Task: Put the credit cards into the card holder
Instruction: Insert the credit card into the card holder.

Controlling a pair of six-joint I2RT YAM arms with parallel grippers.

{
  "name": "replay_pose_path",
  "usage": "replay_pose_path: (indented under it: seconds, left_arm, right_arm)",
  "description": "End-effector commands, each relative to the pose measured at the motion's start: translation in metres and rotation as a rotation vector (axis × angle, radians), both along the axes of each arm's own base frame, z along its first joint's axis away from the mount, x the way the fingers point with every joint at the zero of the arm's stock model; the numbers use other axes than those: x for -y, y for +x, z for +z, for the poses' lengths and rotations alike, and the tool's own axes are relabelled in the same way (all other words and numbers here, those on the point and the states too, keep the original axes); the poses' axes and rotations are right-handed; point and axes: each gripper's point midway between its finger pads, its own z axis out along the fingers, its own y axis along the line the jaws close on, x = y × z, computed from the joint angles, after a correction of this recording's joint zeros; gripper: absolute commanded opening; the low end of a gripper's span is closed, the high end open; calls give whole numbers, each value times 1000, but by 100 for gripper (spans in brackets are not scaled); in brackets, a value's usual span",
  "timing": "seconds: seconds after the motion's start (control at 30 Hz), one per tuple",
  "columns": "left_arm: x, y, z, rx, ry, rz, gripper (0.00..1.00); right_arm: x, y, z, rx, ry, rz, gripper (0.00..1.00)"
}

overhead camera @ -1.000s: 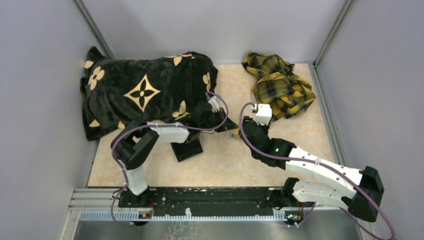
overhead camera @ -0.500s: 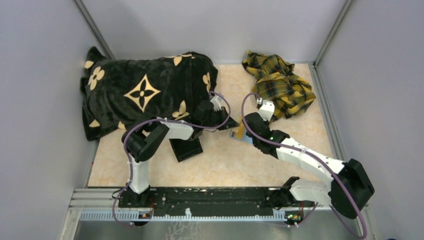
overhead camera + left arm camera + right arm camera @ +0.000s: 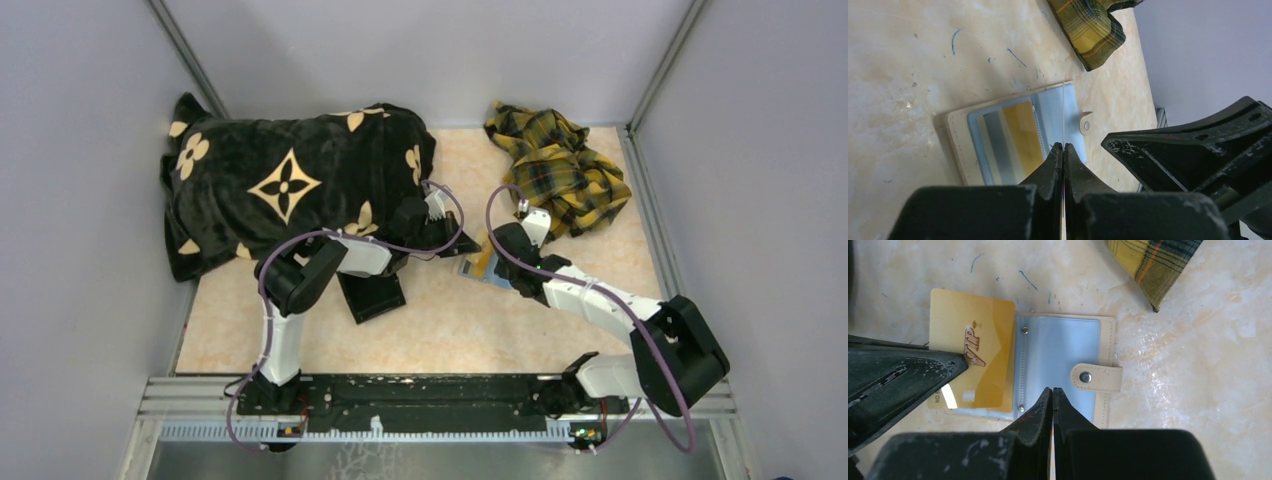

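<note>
The tan card holder (image 3: 482,270) lies open on the table, its clear sleeves up and its closing tab (image 3: 1096,377) to the right. My left gripper (image 3: 1063,146) is shut on a credit card that shows only as a thin edge in the left wrist view. In the right wrist view a gold VIP card (image 3: 973,335) covers the holder's left page and sticks out past its upper left corner, with a left finger (image 3: 903,380) at the card's edge. My right gripper (image 3: 1053,389) is shut, tips over the right clear sleeve (image 3: 1063,340). Whether it pinches the sleeve does not show.
A black blanket with tan flowers (image 3: 290,185) fills the back left. A yellow plaid cloth (image 3: 555,165) lies at the back right, close to the holder. A black tray (image 3: 372,297) sits under the left arm. Grey walls close in on three sides.
My right gripper came down from beside the plaid cloth onto the card holder and shut. The right elbow swung forward and left. The left arm's elbow shifted right slightly.
</note>
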Motion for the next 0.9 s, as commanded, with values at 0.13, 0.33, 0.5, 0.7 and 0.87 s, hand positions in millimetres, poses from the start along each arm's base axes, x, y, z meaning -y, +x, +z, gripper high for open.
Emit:
replay_pose_path:
  seconds: [0.13, 0.33, 0.5, 0.7, 0.87]
  left_arm:
    - [11, 0, 7, 24, -53, -47, 0]
    - [12, -3, 2, 23, -49, -52, 0]
    - [14, -3, -2, 20, -44, -53, 0]
    - [17, -4, -7, 14, -41, -55, 0]
    - [18, -5, -11, 9, -38, -50, 0]
  right_arm:
    - [6, 0, -7, -7, 64, -41, 0]
    - [11, -4, -14, -24, 74, -52, 0]
    - [14, -4, -15, -31, 72, -63, 0]
    - [22, -7, -21, -48, 68, -92, 0]
    - [28, -9, -23, -55, 66, -110, 0]
